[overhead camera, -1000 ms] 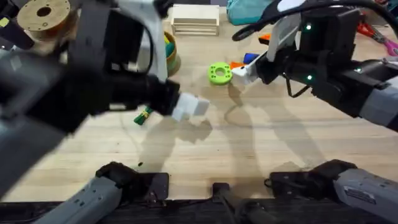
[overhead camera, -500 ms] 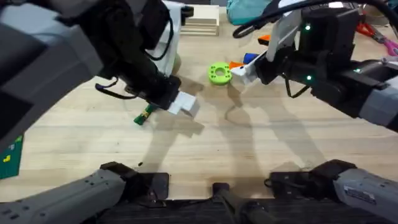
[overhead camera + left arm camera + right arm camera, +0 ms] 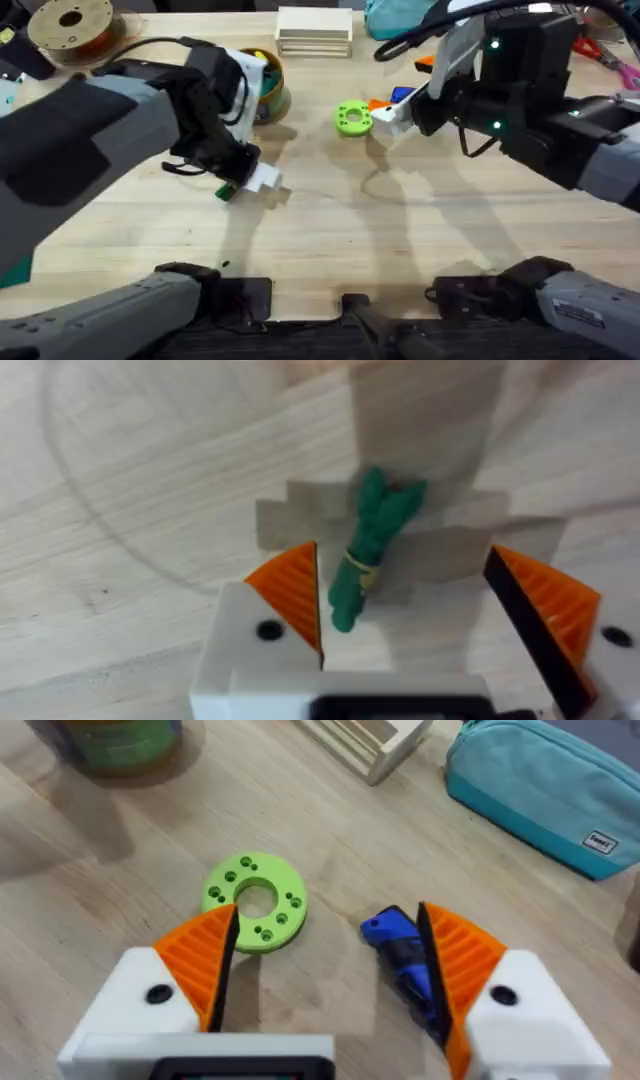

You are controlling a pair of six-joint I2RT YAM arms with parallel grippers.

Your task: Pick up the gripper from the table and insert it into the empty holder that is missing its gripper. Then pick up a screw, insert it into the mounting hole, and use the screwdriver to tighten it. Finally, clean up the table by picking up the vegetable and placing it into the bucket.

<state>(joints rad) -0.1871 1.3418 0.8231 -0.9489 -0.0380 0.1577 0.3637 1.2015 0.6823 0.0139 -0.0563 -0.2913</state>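
Overhead: your left gripper (image 3: 262,181) sits low over the table (image 3: 400,250), left of centre, white fingers pointing right. The vegetable (image 3: 226,190) lies on the wood just beside and partly under it, a green scrap showing at its lower left edge. The bucket (image 3: 270,90) stands behind the left arm, toward the far side, with coloured items inside. The holder (image 3: 353,118) rests flat near centre, right of the bucket and well apart from the vegetable. Your right gripper (image 3: 392,117) hovers just right of the holder, with a bit of orange and the blue screwdriver (image 3: 403,94) showing behind it. A filament spool (image 3: 70,27) sits at the far left corner; a wooden rack (image 3: 314,31) at far centre.

Left wrist: fingers spread wide apart, orange pads (image 3: 292,595) on either side of the vegetable (image 3: 368,542). It lies on the table between them, stem end toward the camera, nearer the left pad; you cannot tell whether it touches that pad.

Right wrist: fingers (image 3: 203,952) apart, holding nothing. The holder (image 3: 256,902) lies flat just beyond one pad, small holes around its central opening. The screwdriver (image 3: 402,955) lies on the table, partly hidden by the other pad. A teal pouch (image 3: 540,790) rests farther off.
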